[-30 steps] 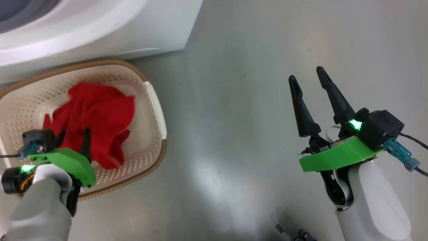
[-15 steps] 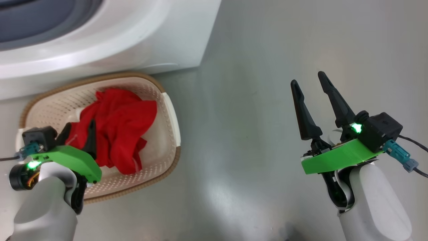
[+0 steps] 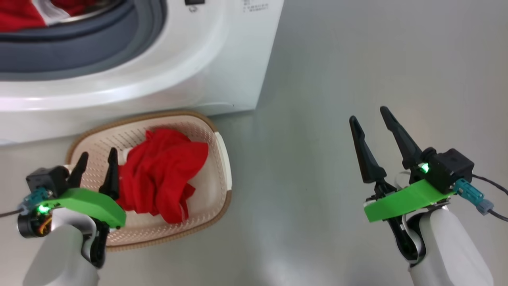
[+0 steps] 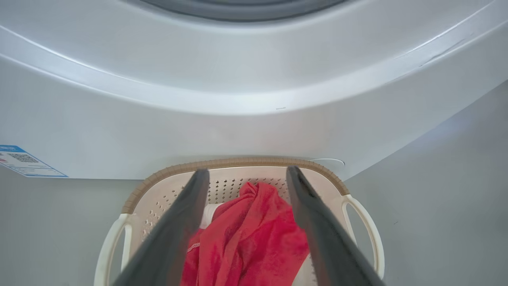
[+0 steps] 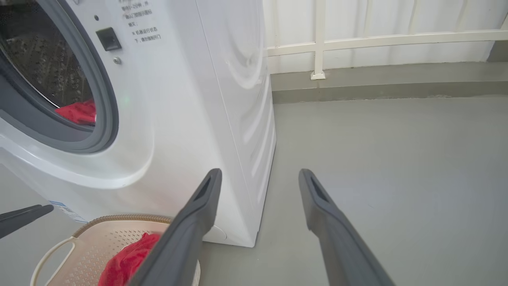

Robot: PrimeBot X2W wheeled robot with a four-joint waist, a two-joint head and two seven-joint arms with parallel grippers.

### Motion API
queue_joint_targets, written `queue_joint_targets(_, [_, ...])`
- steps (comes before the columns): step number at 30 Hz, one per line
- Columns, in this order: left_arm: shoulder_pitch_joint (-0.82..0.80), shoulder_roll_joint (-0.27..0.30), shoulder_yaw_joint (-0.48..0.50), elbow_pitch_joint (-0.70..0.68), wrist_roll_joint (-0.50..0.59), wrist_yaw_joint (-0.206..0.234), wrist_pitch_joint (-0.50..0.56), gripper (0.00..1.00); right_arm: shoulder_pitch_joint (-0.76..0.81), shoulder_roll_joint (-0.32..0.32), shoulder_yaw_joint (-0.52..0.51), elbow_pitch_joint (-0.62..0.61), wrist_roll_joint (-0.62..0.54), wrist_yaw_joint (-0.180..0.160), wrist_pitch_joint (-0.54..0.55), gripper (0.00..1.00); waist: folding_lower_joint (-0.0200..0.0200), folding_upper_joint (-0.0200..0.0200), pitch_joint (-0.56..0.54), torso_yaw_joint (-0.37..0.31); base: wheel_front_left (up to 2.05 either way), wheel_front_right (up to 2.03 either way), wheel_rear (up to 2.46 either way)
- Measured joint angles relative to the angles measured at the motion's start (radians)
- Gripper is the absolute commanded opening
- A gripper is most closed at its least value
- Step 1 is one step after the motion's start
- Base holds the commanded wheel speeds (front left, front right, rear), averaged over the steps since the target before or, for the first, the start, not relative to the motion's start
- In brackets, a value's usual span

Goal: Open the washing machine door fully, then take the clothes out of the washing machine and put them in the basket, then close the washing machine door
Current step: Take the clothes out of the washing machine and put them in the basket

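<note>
The white washing machine stands with its grey gasket exposed, and red clothes lie in the drum. The door is out of view. On the floor before the machine sits the cream basket holding a crumpled red garment. My left gripper hovers open and empty over the basket's left part, beside the garment. In the left wrist view the garment lies below and between that gripper's fingers. My right gripper hangs open and empty over bare floor at the right.
Grey floor stretches to the right of the machine. A white railed wall with a low kerb closes the far side. A blue label sits low on the machine's front. One left finger shows in the right wrist view.
The head camera has tilted up, bringing the drum opening into view. My left gripper has risen up from the red garment; the garment stays in the basket.
</note>
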Motion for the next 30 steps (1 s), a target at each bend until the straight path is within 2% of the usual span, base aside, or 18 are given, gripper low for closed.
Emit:
queue_joint_targets(18, [0.261,-0.034,0.146,-0.355,0.126,0.0,0.0,1.0,0.134,-0.053,-0.003,0.025,0.012,0.0,0.0,1.0,0.0,0.0,-0.207,0.042,0.0,0.0,0.0])
queue_joint_targets(30, [0.455,-0.066,0.22,-0.559,0.19,0.0,0.0,1.0,0.222,-0.059,-0.016,0.028,0.045,0.0,0.0,1.0,0.0,-0.0001,-0.322,0.063,0.0,0.0,0.0])
